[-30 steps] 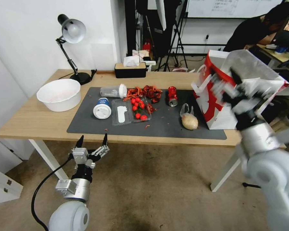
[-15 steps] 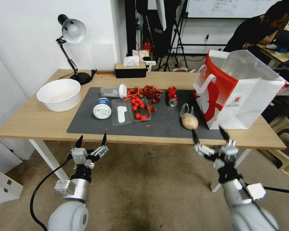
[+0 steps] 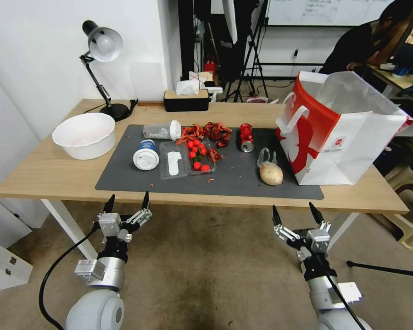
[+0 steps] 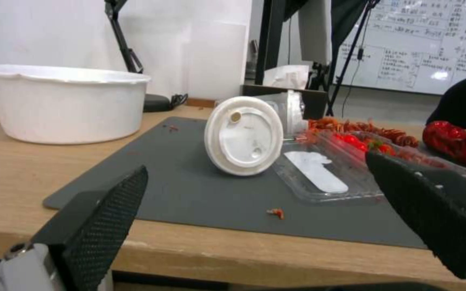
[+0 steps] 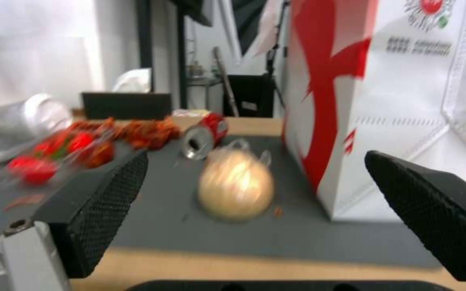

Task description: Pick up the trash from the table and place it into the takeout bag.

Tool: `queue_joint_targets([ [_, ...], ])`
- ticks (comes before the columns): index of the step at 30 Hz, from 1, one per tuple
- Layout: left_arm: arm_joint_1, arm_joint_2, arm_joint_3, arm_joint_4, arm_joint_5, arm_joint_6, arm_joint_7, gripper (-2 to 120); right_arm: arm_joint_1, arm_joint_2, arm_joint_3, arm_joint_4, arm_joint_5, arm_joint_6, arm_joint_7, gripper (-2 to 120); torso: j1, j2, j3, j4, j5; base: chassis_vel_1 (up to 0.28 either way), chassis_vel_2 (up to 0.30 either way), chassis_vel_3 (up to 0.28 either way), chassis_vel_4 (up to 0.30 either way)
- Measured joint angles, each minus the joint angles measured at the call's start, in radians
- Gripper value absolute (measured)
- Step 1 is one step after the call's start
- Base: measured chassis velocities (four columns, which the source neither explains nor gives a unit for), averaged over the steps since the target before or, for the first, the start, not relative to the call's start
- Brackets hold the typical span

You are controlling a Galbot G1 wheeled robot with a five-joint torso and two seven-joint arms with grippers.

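Observation:
The trash lies on the table's [image 3: 46,176] dark mat: a white-lidded cup [image 3: 146,156], another cup on its side [image 3: 162,130], a clear tray [image 3: 174,164] with red bits, red shells [image 3: 209,130], a red can [image 3: 247,136] and a clear bag with a tan lump [image 3: 270,172]. A white round bowl [image 3: 84,135] sits at the left. The takeout bag [image 3: 339,133] stands open at the right end. My left gripper [image 3: 128,200] hangs open below the front edge, facing the lidded cup [image 4: 244,135]. Open too, my right gripper [image 3: 293,209] faces the tan lump [image 5: 236,186] and the bag [image 5: 384,101].
A black desk lamp [image 3: 103,46] and a black tissue box [image 3: 186,98] stand along the table's back edge. White table legs [image 3: 69,227] flank the grippers under the front edge. Tripods and another desk stand behind.
My right arm has swung down from beside the takeout bag to below the table's front edge and settled lower. The left gripper has shifted slightly.

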Motion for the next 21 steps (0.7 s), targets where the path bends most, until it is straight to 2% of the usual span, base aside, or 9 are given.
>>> queue_joint_targets([
  [5,-0.007,0.006,0.012,0.005,0.002,0.000,0.000,100,0.106,-0.028,-0.017,0.022,0.096,-0.163,0.102,100,0.000,0.000,0.000,-0.0005,-0.0001,0.000,0.000,0.000,0.000],
  [7,-0.007,0.006,0.012,0.006,0.003,0.000,0.000,100,0.118,-0.031,-0.019,0.020,0.106,-0.177,0.109,100,0.000,0.000,0.000,-0.0004,0.0000,0.000,0.000,0.000,0.000],
  [9,-0.005,0.005,0.014,0.006,0.005,0.000,0.000,100,0.198,-0.054,-0.041,0.002,0.179,-0.268,0.149,100,0.000,0.000,0.000,0.0000,0.0001,0.000,0.000,0.000,0.000],
  [11,-0.005,0.005,0.014,0.006,0.006,0.000,0.000,100,0.220,-0.058,-0.050,-0.003,0.202,-0.293,0.162,100,0.000,0.000,0.000,0.0000,0.0001,0.000,0.000,0.000,0.000],
  [13,-0.005,0.005,0.011,0.006,0.006,0.001,0.000,100,0.289,-0.070,-0.079,-0.016,0.266,-0.371,0.204,100,0.000,0.000,0.000,-0.0001,0.0001,0.000,0.000,0.000,0.000],
  [21,-0.005,0.006,-0.003,0.004,0.006,0.002,0.000,100,0.421,-0.087,-0.141,-0.072,0.350,-0.488,0.275,100,0.000,0.000,0.000,-0.0001,0.0000,0.000,0.000,0.000,0.000],
])
